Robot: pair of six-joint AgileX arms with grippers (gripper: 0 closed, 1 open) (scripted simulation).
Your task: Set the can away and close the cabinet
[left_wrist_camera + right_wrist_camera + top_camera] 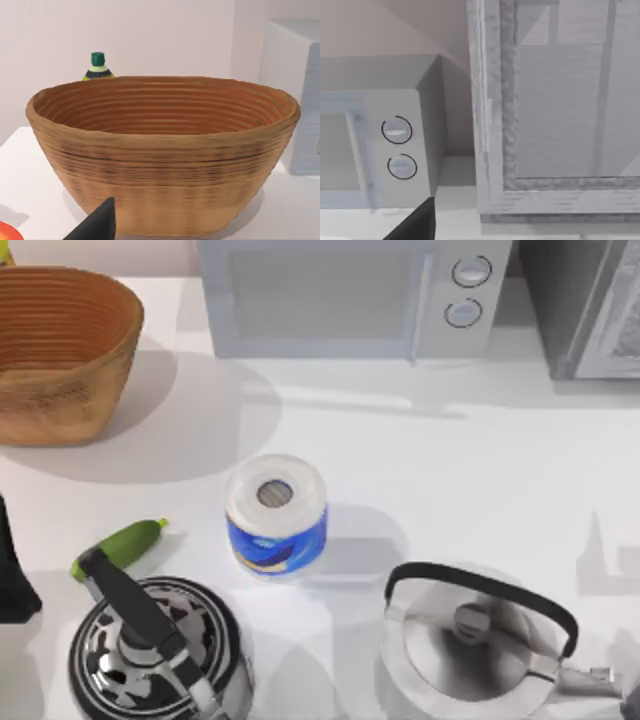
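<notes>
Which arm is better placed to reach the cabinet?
Probably right. Its wrist camera faces the cabinet closely, beside the microwave; the cabinet stands at the table's right. The left wrist camera faces the basket.

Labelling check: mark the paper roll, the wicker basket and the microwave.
paper roll (277, 540): top view, blue printed side wall.
wicker basket (165, 165): left wrist view, outer front wall.
microwave (320, 295): top view, door front.

You've got wicker basket (60, 350) far left, microwave (350, 295) at back, paper roll (276, 515) mid-table, two kettles (150, 650) in front.
</notes>
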